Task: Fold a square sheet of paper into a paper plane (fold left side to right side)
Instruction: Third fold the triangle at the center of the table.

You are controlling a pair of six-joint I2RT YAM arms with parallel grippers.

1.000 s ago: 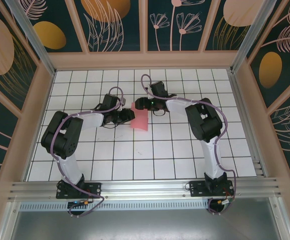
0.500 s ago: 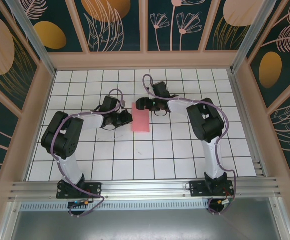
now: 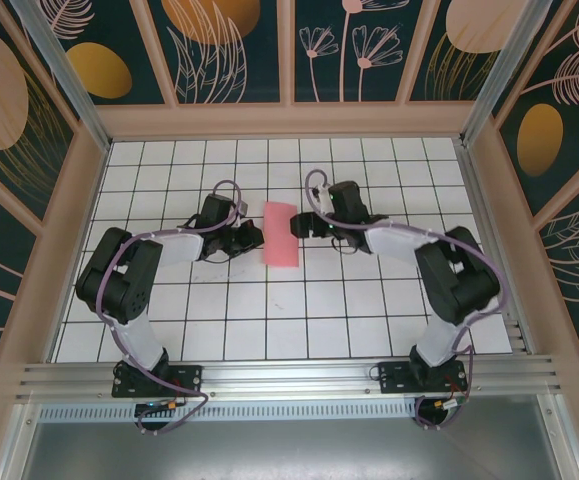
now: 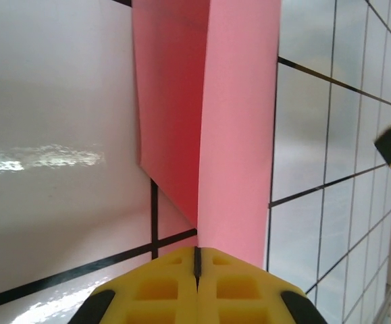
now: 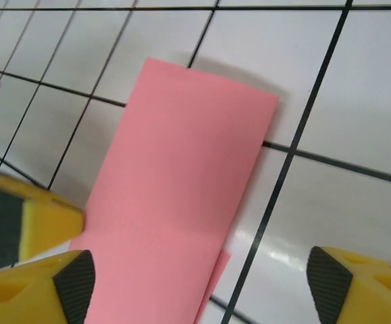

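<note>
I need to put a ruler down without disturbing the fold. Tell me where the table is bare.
Bare: the near tiles between the two arm bases, in front of the folded pink sheet; the far rows along the back wall. Crowded: mid-table, where the left claw, shut, and the right claw, open, flank the sheet.

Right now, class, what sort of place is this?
Probably a robot test booth: a white gridded table, floral printed wall panels around it, and the left arm and right arm bolted to a metal rail.
</note>
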